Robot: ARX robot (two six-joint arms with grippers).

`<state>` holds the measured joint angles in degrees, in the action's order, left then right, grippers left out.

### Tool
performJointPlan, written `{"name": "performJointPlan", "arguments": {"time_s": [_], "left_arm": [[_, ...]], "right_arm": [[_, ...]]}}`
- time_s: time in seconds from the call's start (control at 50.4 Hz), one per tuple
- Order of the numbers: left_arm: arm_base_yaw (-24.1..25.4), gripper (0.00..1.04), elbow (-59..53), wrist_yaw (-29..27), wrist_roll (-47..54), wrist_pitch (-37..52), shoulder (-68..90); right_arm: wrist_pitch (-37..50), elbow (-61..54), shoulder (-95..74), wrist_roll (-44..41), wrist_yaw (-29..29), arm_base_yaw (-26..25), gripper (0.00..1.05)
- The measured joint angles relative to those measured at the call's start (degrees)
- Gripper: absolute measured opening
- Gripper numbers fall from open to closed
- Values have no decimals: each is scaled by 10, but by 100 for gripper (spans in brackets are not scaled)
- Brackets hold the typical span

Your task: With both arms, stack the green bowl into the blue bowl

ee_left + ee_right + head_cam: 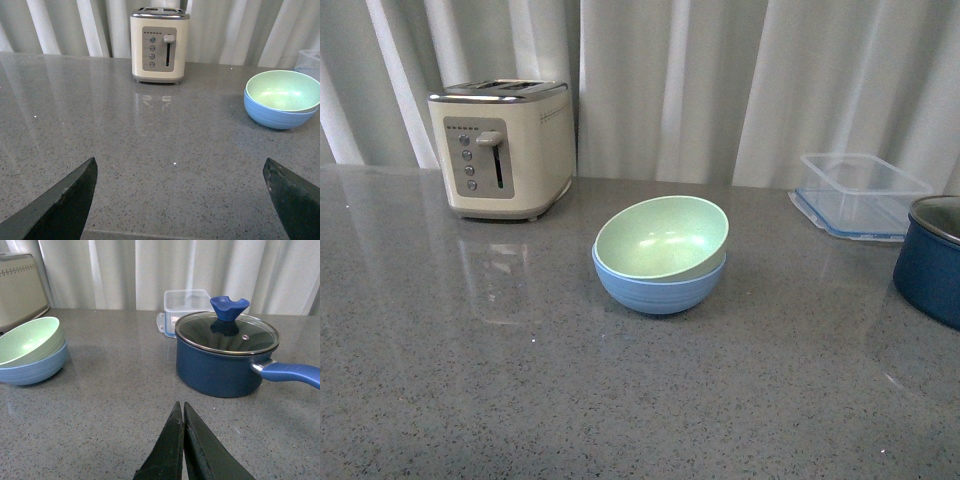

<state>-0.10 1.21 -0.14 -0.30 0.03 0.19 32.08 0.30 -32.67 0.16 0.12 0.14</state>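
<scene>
Seeing green bowl (665, 236) tilted, seemingly unseated, in blue bowl (658, 284); my left gripper (182, 200) gapes, right gripper (183, 440) pinched closed, both well apart.

Left hand (180, 200): fingers spread wide apart, holding nothing, low over the bench (150, 150).
Green bowl (284, 91): nested in the blue bowl (272, 115), slightly tilted.
Toaster (159, 44): upright near the bench's back edge, before curtains (75, 25).
</scene>
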Motion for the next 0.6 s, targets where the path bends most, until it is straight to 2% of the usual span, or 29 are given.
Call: {"name": "performJointPlan", "arguments": {"time_s": [0.596], "left_arm": [[0, 98, 0, 0, 0, 0, 0]], "right_arm": [[-152, 0, 160, 0, 0, 0, 1]]}}
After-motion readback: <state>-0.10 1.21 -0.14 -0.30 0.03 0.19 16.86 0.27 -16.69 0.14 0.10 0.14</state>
